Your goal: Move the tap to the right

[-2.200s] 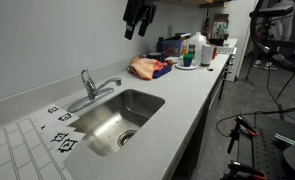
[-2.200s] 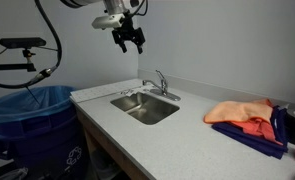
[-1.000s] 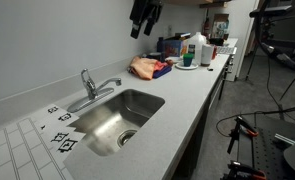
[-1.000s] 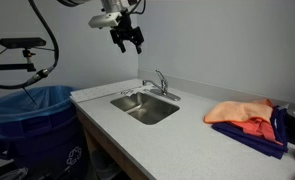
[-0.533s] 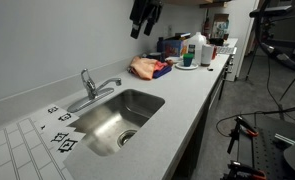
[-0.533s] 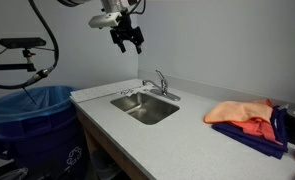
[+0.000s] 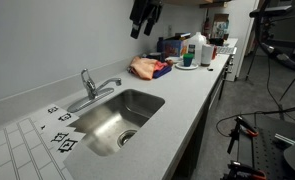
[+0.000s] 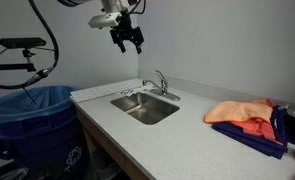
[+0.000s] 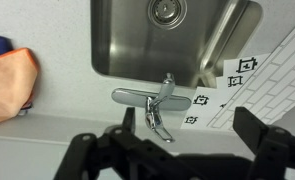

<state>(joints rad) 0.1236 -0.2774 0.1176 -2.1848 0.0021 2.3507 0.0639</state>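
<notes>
The chrome tap (image 7: 95,88) stands behind the steel sink (image 7: 112,120) at the wall in both exterior views (image 8: 159,83). Its spout reaches out over the basin (image 8: 142,108). In the wrist view the tap (image 9: 152,100) lies just below the basin's edge, with its lever handle pointing toward the camera. My gripper (image 7: 142,20) hangs high in the air above the counter, well clear of the tap (image 8: 127,42). Its black fingers are spread wide in the wrist view (image 9: 167,150), with nothing between them.
An orange cloth (image 7: 145,67) lies on the counter beside the sink (image 8: 242,115). Bottles and containers (image 7: 192,50) crowd the counter's far end. Printed markers (image 7: 62,125) and a tiled patch (image 7: 12,155) lie at the sink's other side. A blue bin (image 8: 27,120) stands beside the counter.
The gripper shifted a little between the oldest frames and one second ago. Since then nothing has visibly moved.
</notes>
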